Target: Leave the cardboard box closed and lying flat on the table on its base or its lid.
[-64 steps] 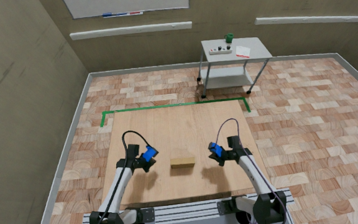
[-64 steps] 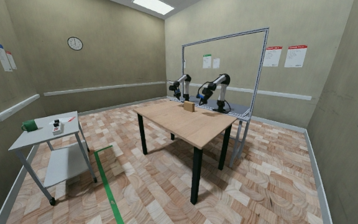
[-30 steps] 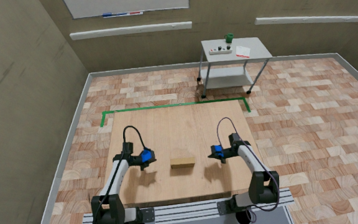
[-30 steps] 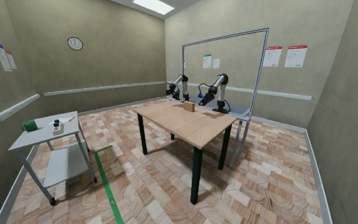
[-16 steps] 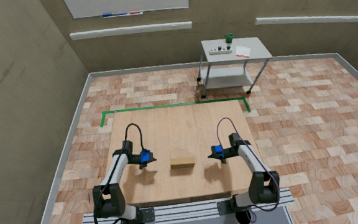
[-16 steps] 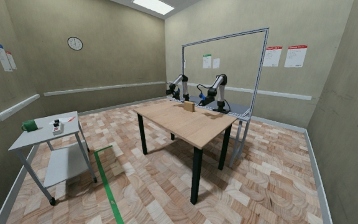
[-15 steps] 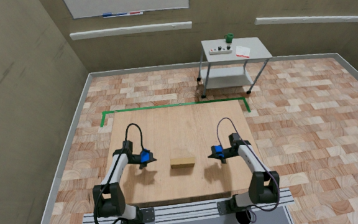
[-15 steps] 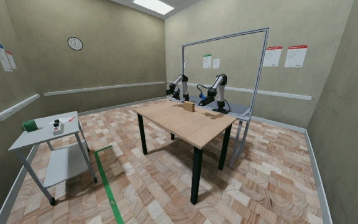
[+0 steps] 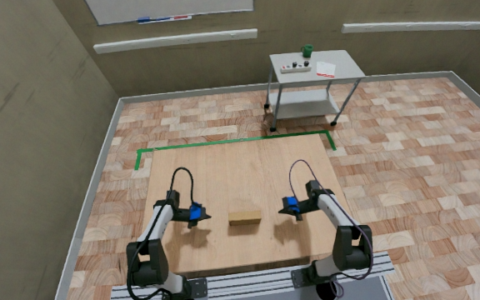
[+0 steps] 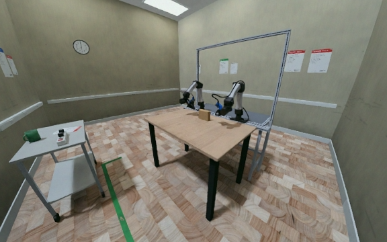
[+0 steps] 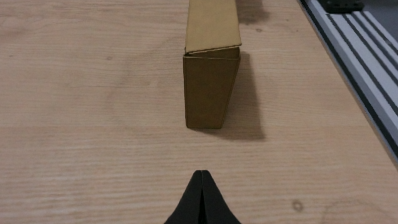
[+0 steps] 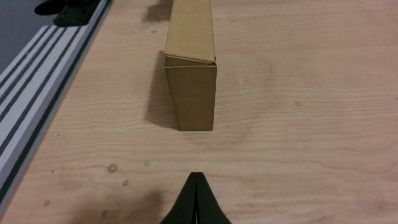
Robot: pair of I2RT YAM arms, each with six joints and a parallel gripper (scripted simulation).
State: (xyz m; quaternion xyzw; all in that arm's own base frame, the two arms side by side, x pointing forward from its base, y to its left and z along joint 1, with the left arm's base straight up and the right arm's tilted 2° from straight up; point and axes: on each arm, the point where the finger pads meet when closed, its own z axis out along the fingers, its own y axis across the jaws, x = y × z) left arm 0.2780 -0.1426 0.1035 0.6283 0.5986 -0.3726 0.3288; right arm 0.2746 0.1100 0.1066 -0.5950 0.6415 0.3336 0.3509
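Before you, the table bears the cardboard box, upright on a narrow side between your grippers, a slim gap beneath its top panel; your left gripper and right gripper are both fully shut, holding nothing, apart from the box
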